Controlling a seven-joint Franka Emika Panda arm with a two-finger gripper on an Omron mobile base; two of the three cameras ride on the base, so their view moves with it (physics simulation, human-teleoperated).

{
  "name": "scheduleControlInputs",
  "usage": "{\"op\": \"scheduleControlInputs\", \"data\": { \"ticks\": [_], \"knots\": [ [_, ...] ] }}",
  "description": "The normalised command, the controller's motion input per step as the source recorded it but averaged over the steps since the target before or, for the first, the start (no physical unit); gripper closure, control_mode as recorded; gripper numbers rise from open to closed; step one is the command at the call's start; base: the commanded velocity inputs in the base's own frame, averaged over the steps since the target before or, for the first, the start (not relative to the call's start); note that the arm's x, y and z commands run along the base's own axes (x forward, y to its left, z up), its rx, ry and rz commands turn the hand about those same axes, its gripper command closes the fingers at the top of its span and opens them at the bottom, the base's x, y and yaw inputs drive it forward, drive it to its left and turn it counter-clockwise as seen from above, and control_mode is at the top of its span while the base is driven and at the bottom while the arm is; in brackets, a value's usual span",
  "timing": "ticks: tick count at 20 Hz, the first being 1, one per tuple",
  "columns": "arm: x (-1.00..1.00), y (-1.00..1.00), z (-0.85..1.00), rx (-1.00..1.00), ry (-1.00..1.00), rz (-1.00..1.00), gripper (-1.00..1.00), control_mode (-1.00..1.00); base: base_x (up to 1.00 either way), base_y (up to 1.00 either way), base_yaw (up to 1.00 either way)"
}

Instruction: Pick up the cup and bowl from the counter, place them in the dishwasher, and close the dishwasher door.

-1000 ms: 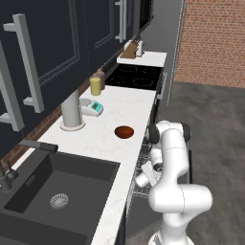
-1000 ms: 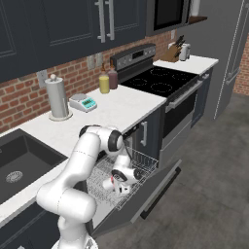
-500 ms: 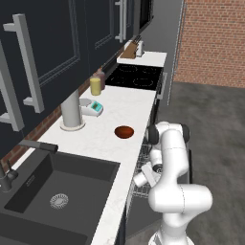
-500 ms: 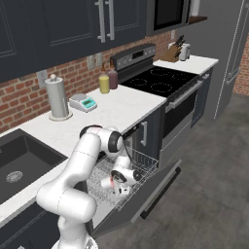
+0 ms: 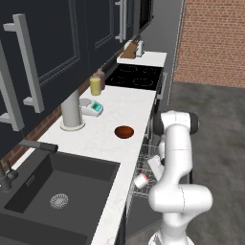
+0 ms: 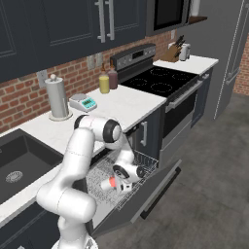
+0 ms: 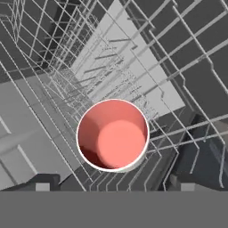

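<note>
Lying in the rack (image 6: 141,165), cup (image 7: 112,135) possibly touches end effector (image 6: 127,185) fingertips.

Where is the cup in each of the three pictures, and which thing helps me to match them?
Left base view: the cup lies on its side, lower centre, left of the arm.
Right base view: the cup lies lower centre, beside the gripper.
Hand view: centre, its pink inside facing the camera.
Shared landmark: the wire rack under it.

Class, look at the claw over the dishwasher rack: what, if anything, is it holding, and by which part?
Nothing is held. The claw is open, its tips clear of the cup, which lies in the dishwasher rack.
</note>
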Motion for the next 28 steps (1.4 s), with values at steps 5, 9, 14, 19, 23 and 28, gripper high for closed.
{"op": "scheduleControlInputs", "data": {
  "ticks": [5,9,14,19,23,28],
  "knots": [
    [-0.41,-0.31,1.00,0.00,-0.01,-0.03,-1.00,-1.00,0.00,0.00,0.00],
    [-0.38,-0.29,1.00,0.00,-0.05,0.00,-1.00,-1.00,0.00,0.00,0.00],
    [-0.29,-0.13,1.00,0.00,-0.16,0.00,-1.00,-1.00,0.00,0.00,0.00],
    [-0.13,0.00,1.00,0.00,-0.15,0.00,-1.00,-1.00,0.00,0.00,0.00],
    [0.00,0.12,1.00,-0.01,-0.16,0.00,-1.00,-1.00,0.00,0.00,0.00],
    [0.04,0.23,1.00,-0.07,-0.10,0.00,-1.00,-1.00,0.00,0.00,0.00]
  ]
}}
